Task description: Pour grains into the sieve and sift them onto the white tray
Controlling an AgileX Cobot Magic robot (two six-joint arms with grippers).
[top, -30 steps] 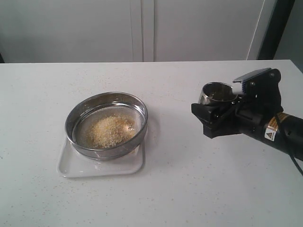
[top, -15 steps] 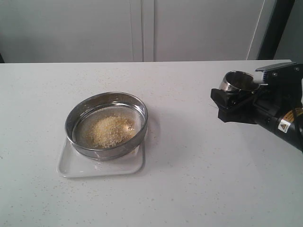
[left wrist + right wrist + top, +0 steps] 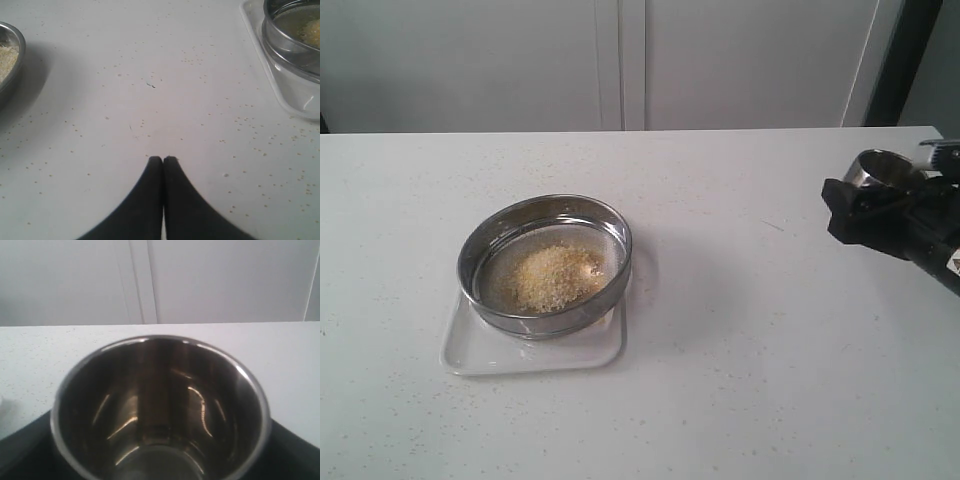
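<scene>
White speckled table [image 3: 720, 340], pale cabinet doors [image 3: 620, 60] behind. Left of centre, the sieve [image 3: 545, 265] sits on the white tray [image 3: 535, 355], with the grains [image 3: 555, 277] piled on its mesh. Stray specks [image 3: 240, 125] lie on the table beside the tray. At the far right, the right gripper [image 3: 868, 205] has its jaws spread wide around a small steel cup [image 3: 882, 168]. The cup is upright, its inside bare steel, well apart from the sieve. On the left gripper [image 3: 163, 161] the fingers are pressed together with nothing between them, over bare table near the tray's corner. Its camera also catches a metal bowl [image 3: 6, 60] with pale grains at the frame edge.
</scene>
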